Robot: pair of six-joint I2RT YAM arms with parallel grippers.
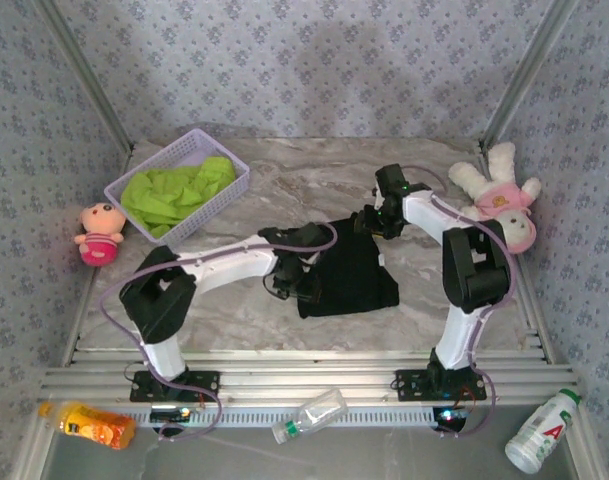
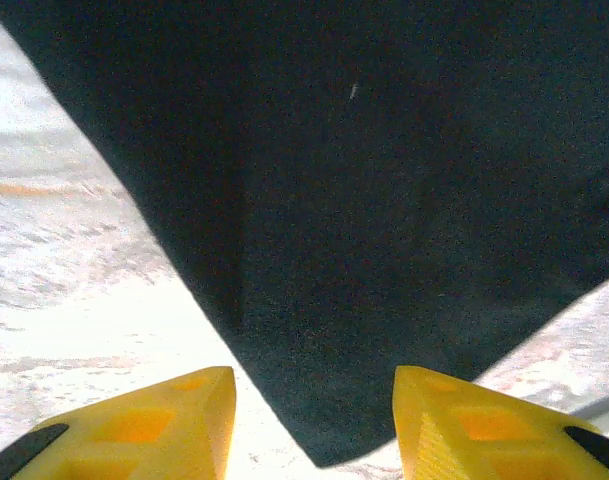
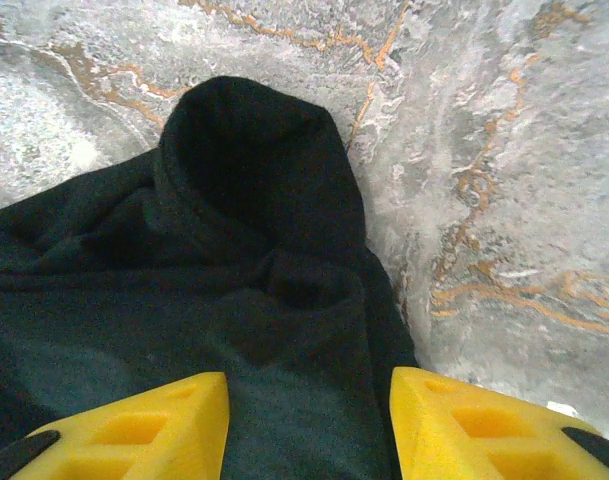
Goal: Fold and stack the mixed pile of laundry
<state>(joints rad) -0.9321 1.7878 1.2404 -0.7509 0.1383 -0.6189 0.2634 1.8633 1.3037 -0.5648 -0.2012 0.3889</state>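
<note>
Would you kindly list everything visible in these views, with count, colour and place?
black T-shirt: one, black, table centre.
lime-green T-shirt: one, lime green, in the basket.
basket: one, lavender, table's far left.
plush toys: two; pink doll at left edge, white-and-pink plush far right.
bottles: three, near ledge; orange bottle left, clear bottle middle, white bottle right.
table: one, marbled grey.
left arm: one, white and black, jaws apart at a shirt corner.
right arm: one, white and black, jaws apart over shirt's far edge.
</note>
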